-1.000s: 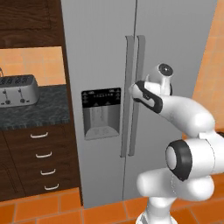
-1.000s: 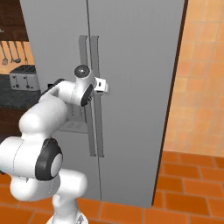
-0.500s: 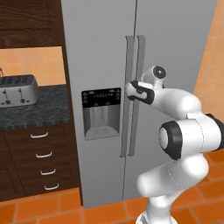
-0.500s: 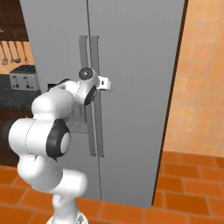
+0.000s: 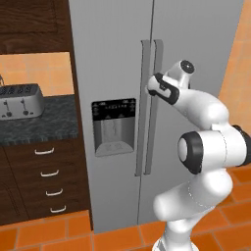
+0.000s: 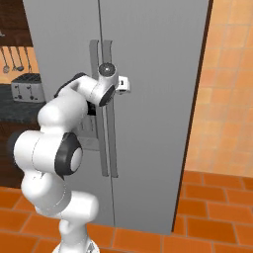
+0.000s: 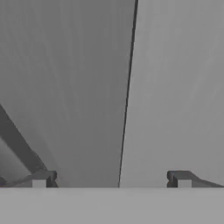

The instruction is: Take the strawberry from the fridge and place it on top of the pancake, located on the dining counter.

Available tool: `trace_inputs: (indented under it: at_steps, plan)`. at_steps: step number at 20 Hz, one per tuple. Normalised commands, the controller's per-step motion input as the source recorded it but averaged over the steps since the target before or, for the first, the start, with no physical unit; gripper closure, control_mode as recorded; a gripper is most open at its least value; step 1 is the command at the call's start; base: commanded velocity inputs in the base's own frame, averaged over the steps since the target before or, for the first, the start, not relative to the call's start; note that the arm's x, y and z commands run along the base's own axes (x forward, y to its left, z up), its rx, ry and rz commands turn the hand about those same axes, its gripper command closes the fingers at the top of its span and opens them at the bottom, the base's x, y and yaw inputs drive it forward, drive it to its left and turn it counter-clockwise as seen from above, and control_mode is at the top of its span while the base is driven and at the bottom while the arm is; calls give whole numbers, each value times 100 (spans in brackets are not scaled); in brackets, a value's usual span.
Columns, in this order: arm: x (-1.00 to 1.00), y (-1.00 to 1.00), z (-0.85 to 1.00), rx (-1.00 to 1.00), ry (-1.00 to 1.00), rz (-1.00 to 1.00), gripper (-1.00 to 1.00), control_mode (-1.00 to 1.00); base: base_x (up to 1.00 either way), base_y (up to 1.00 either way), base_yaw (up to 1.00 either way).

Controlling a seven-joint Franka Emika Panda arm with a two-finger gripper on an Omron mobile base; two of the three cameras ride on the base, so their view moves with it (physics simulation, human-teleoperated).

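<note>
Arm has closed on the fridge [image 5: 112,59] handles, jaws wide, empty.

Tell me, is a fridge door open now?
No, both doors of the fridge are shut, with only a thin seam between them.

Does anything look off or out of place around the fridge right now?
Nothing stands out. The fridge has both doors shut and its handles straight, the toaster sits upright on the dark counter, and the open tool faces the door seam.
</note>
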Motion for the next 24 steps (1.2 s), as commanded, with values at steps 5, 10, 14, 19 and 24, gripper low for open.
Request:
trace_inputs:
  at_steps: [5, 10, 14, 19, 24]
  plan:
    - [-1, 0, 0, 0, -30, 0, -100, -100, 0, 0, 0]
    - [15, 0, 0, 0, -18, 0, -100, -100, 0, 0, 0]
    - [34, 5, -5, 0, -9, 0, -100, -100, 0, 0, 0]
    - [32, 0, 0, 0, -6, 0, 100, -100, 0, 0, 0]
    - [-2, -7, 0, 0, 0, -2, 100, -100, 0, 0, 0]
